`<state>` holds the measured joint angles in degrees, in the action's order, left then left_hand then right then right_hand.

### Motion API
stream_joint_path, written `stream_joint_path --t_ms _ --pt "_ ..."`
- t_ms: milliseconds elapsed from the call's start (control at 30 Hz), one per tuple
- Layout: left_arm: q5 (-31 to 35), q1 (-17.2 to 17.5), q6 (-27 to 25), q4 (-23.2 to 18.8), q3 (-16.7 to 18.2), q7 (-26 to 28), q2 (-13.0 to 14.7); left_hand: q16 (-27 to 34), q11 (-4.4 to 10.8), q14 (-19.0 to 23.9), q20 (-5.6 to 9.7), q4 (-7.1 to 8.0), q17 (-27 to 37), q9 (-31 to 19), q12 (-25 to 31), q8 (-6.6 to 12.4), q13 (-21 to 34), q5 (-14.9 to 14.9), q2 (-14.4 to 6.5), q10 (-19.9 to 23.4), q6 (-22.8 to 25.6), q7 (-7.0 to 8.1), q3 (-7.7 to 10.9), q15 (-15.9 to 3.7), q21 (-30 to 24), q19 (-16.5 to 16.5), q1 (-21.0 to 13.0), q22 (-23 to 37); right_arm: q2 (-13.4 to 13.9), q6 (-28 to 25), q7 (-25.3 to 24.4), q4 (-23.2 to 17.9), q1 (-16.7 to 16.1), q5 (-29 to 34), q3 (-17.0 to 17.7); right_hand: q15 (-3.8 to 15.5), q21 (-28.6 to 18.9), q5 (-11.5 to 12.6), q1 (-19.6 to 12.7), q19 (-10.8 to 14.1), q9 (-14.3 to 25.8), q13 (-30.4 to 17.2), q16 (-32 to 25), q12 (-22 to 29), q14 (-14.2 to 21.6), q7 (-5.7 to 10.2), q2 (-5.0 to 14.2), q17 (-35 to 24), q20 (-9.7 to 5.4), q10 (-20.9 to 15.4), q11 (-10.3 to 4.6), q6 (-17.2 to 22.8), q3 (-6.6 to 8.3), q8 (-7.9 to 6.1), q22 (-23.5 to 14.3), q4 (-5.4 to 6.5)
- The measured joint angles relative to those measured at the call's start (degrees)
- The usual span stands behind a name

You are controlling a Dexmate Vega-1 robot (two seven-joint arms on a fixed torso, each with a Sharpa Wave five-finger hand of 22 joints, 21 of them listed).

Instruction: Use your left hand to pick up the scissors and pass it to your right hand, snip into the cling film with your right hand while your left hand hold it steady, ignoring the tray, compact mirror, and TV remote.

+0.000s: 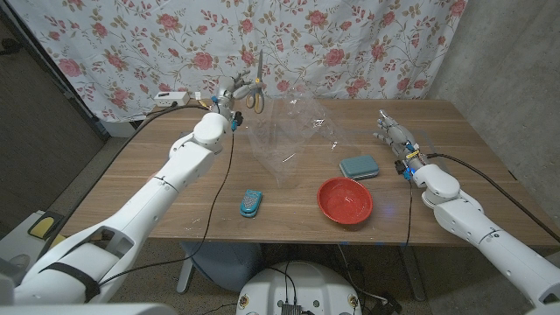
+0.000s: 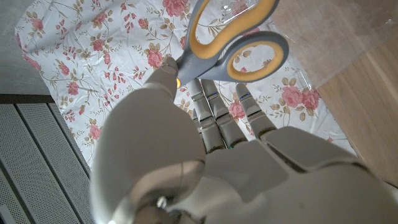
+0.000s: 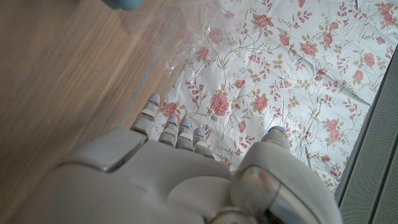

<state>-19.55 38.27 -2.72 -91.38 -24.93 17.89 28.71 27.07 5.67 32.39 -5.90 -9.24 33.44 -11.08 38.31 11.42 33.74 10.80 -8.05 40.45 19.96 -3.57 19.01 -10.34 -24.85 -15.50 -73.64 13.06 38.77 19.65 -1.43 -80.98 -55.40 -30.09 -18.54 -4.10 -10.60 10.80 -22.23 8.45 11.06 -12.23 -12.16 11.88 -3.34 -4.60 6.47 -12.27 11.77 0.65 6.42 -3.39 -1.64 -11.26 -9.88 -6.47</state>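
Left hand point(image 1: 229, 94) holds the yellow-handled scissors point(image 1: 255, 90) raised, blades up, beside the cling film point(image 1: 289, 136). Right hand point(image 1: 394, 136) empty over the table point(image 1: 157, 210), fingers extended and apart.

Left hand point(image 1: 229, 94) raised, gripping; right hand point(image 1: 393, 134) low, fingers apart, holding nothing.

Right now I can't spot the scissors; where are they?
In the head view, the scissors are held up by the left hand, just left of centre, beside the cling film.
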Motion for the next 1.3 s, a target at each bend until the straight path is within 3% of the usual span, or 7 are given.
stream_joint_path --t_ms 400,900,933,967,1300 --pt "-3.0 -2.1 5.1 4.0 -1.2 -6.4 -1.2 -0.4 0.0 -0.7 0.19 0.0 0.0 0.0 0.2 -0.4 0.0 0.0 0.0 0.0 0.0 0.02 -0.01 -0.11 0.0 0.2 0.0 -0.3 0.6 0.0 -0.4 -1.2 -1.0 0.0 0.7 0.0 0.0 0.0 0.0 0.0 0.0 0.0 0.0 0.0 0.0 0.0 0.0 0.0 0.0 0.0 0.0 0.0 0.0 0.0 0.0 0.0" --pt "-6.8 -4.7 7.8 9.2 -2.2 -13.1 -3.0 -0.8 0.0 -0.7 0.17 -0.01 0.0 0.1 0.3 -0.67 -0.6 -0.2 0.1 0.0 -0.1 0.14 -0.01 -0.11 0.0 0.8 0.5 -0.3 0.9 0.5 -0.9 -2.1 -2.1 -0.3 1.2 0.0 0.0 0.0 0.0 0.0 0.0 0.0 0.0 0.0 0.0 0.0 0.0 0.0 0.0 0.0 0.0 0.0 -0.01 0.0 0.0 0.0" --pt "-6.8 -4.9 7.8 9.4 -2.3 -13.1 -3.0 -0.9 0.0 -0.7 0.38 0.0 0.0 0.1 0.3 -0.67 -0.6 -0.2 0.1 0.0 -0.2 0.21 -0.01 -0.11 0.0 1.0 0.5 -0.3 0.9 0.5 -0.9 -2.1 -2.1 -0.3 1.2 0.0 0.0 0.0 0.0 0.0 0.0 0.0 0.0 0.0 0.0 0.0 0.0 0.0 0.0 0.0 0.0 0.0 0.01 0.0 0.0 -0.01" --pt "-8.7 -4.9 8.7 9.5 -2.3 -16.4 -3.0 -1.2 0.0 -0.7 0.48 0.0 0.0 0.2 0.3 -0.67 -0.7 -0.2 0.1 0.0 -0.2 0.21 -0.01 -0.11 0.0 1.1 0.6 -0.3 1.0 0.5 -0.9 -2.4 -2.6 -0.3 1.5 0.0 0.0 0.0 0.0 0.0 0.0 0.0 0.0 0.0 0.0 0.0 0.0 0.0 0.0 0.0 0.0 0.0 0.17 0.0 0.0 -0.17" --pt "-12.2 -6.0 9.6 10.4 -2.6 -21.5 -3.1 -1.3 0.0 -0.7 0.39 -0.01 0.0 0.2 0.3 -0.67 -0.9 -0.4 0.1 0.0 -0.2 0.22 -0.01 -0.11 0.3 1.6 0.6 -0.3 1.0 1.0 -0.9 -2.8 -3.2 -0.4 1.7 0.0 0.0 0.0 0.0 0.0 0.0 0.0 0.0 0.0 0.0 0.0 0.0 0.0 0.0 0.0 0.0 0.0 0.17 0.0 0.0 -0.17"
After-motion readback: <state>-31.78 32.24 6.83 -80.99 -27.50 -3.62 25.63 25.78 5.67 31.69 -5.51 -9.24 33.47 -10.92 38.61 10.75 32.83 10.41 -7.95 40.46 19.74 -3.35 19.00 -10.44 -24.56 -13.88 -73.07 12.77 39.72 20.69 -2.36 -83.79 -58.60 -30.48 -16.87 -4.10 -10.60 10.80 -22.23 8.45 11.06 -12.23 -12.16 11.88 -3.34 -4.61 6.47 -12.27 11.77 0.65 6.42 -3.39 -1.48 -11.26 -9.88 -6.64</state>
